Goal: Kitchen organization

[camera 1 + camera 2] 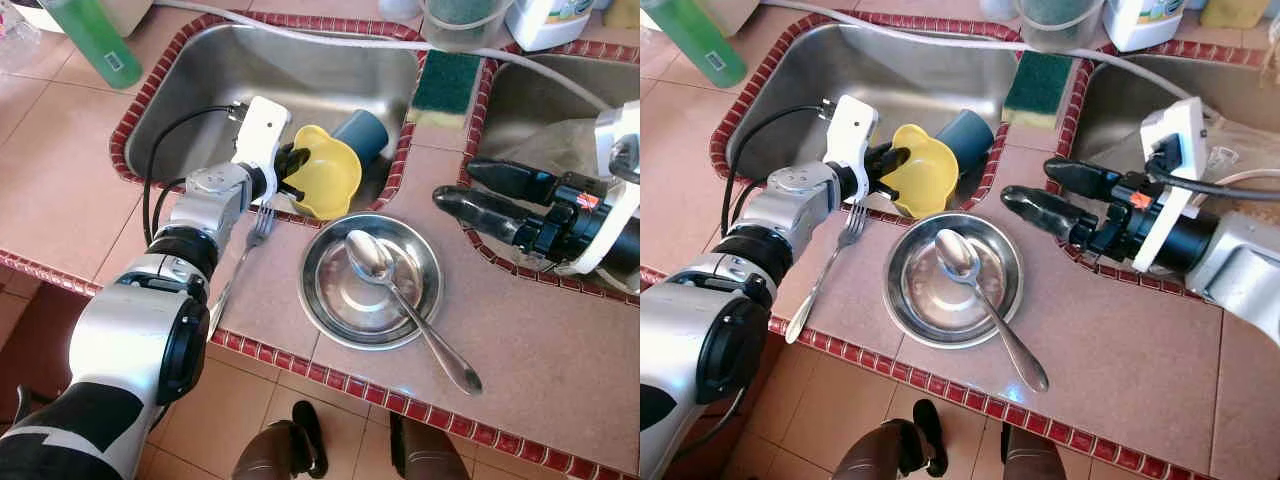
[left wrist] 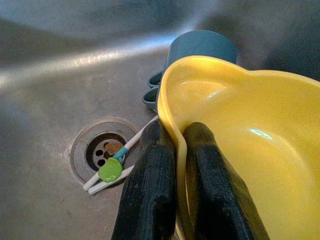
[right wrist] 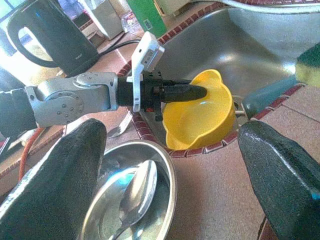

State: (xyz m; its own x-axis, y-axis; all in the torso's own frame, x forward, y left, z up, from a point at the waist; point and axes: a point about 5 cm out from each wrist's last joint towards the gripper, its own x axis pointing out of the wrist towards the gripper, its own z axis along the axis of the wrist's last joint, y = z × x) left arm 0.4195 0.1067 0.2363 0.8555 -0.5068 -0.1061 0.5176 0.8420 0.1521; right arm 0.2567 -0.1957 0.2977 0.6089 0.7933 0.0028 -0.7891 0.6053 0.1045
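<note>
The glossy yellow plastic bowl (image 1: pixel 325 172) is held tilted at the steel sink's (image 1: pixel 200 75) near edge, its rim pinched between the black fingers of the left gripper (image 2: pixel 176 150). The right gripper (image 1: pixel 1045 195) is seen spread wide, empty, near a round steel dish (image 1: pixel 330 300).

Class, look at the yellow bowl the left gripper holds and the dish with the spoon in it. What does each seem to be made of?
Yellow bowl: probably plastic, smooth and uniformly coloured with a soft sheen. Dish: looks like polished steel, mirror-like with bright reflections. Spoon: likewise shiny metal.
</note>
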